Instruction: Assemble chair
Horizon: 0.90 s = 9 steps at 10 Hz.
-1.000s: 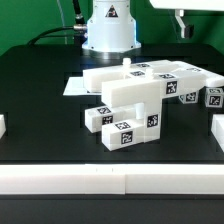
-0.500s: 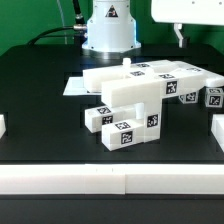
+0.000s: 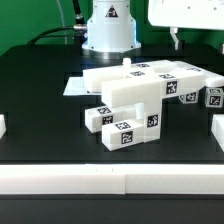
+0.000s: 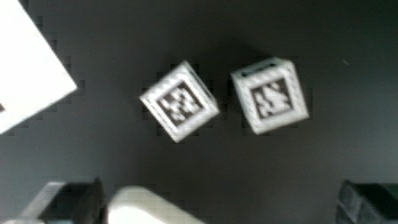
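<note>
One blocky white piece, the chair (image 3: 135,95), stood in the middle of the black table (image 3: 40,125); its tagged slabs were stacked and joined, with a tagged block (image 3: 125,130) lowest at the front; a loose tagged part (image 3: 213,97) lay just beside it on the exterior view's right, and whether the two touched could not be told. The marker board (image 3: 72,87) lay flat behind the chair toward the exterior view's left; the robot base (image 3: 110,25) rose at the back; a white rail (image 3: 100,180) ran along the front edge. The gripper (image 3: 177,38) hung high above the back of the table on the exterior view's right, well apart from the chair, its upper body cut off by the frame. In the wrist view the gripper (image 4: 217,200) had its jaws spread wide with nothing clasped; beneath it a first small cube (image 4: 178,100) and a second small cube (image 4: 267,95) lay side by side on the dark surface, tags up, a narrow gap between them; the picture was blurred.
</note>
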Tool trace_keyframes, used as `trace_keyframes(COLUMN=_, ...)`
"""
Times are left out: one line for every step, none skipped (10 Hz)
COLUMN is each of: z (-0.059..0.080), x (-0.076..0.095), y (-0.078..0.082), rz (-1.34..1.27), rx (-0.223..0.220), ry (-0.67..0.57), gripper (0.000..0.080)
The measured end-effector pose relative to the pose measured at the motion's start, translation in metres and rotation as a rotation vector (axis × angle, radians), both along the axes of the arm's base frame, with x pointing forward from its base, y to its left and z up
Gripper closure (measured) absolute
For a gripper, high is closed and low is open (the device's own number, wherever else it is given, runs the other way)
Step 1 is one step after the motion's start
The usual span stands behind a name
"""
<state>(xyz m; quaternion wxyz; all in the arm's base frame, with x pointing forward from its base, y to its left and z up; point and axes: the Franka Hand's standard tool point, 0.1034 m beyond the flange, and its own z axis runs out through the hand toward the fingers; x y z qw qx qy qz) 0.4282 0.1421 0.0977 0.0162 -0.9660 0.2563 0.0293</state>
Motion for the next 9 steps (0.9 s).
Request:
trace_keyframes(z=-0.005, x=-0.007, y=-0.003, rz=0.008, rx=-0.004, ry=0.002, gripper=0.0151)
trace_keyframes(z=-0.011, x=-0.016, y=-0.006, rz=0.016, rx=-0.010, ry=0.007, gripper=0.0151)
trace_keyframes(z=-0.016, x=-0.023, y=-0.010, rz=0.021, rx=-0.015, ry=0.010, gripper=0.0151)
trace_keyframes(z=-0.019, x=-0.025, y=-0.013, rz=0.034, rx=-0.017, ry=0.015, gripper=0.0151)
trace_keyframes(z=-0.022, x=-0.025, y=-0.018, rz=0.053, rx=-0.020, ry=0.017, gripper=0.0151)
trace_keyframes(z=-0.026, x=-0.025, y=-0.024, rz=0.064, rx=-0.024, ry=0.023, gripper=0.0151)
trace_keyframes(z=-0.028, x=-0.023, y=-0.027, rz=0.065, rx=-0.027, ry=0.025, gripper=0.0151)
trace_keyframes(z=-0.029, x=-0.019, y=-0.030, rz=0.078, rx=-0.029, ry=0.023, gripper=0.0151)
trace_keyframes(z=-0.030, x=-0.011, y=-0.035, rz=0.085, rx=-0.031, ry=0.019, gripper=0.0151)
